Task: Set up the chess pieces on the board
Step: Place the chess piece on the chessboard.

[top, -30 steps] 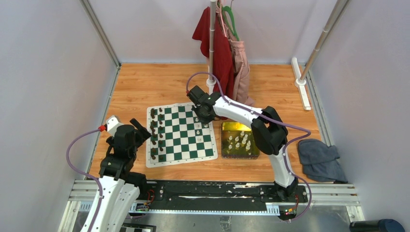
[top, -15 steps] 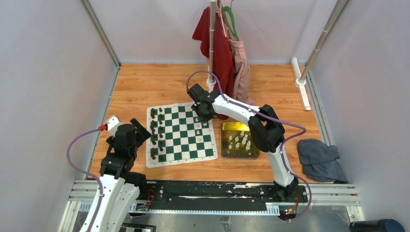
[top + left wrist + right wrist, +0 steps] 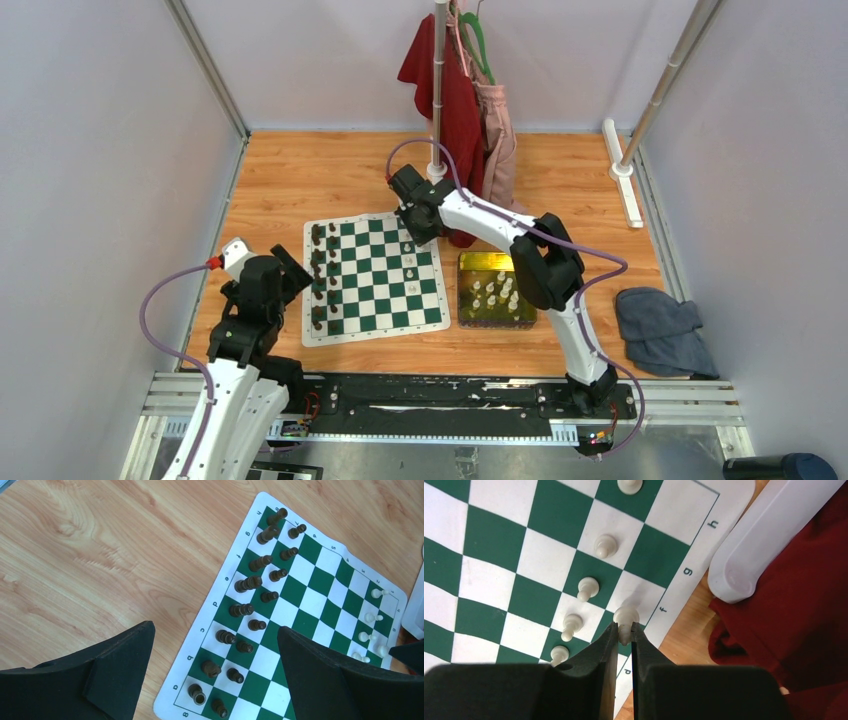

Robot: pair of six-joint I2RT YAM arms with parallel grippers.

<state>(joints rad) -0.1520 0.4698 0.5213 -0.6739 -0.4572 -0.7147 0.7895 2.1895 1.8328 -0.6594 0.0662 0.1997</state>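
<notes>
The green and white board [image 3: 375, 280] lies on the wooden table, with dark brown chessmen along its left side. My right gripper [image 3: 624, 628] is shut on a cream-white piece [image 3: 626, 618] held over the board's far right edge near the letter f. Several cream-white pawns [image 3: 587, 587] stand in a column beside it. More cream-white pieces [image 3: 495, 293] sit in the yellow-green tray. My left gripper [image 3: 215, 645] is open and empty, above the board's near left side; it also shows in the top view [image 3: 285, 270].
The yellow-green tray [image 3: 490, 263] stands right of the board. A white pole base [image 3: 769, 535] and red cloth [image 3: 804, 605] lie just beyond the board's far right corner. A grey cloth [image 3: 662, 330] lies at the right. A white strip [image 3: 620, 185] lies at the back right.
My right gripper has moved a little toward the far edge of the board, still holding the cream-white piece. The left arm has not moved.
</notes>
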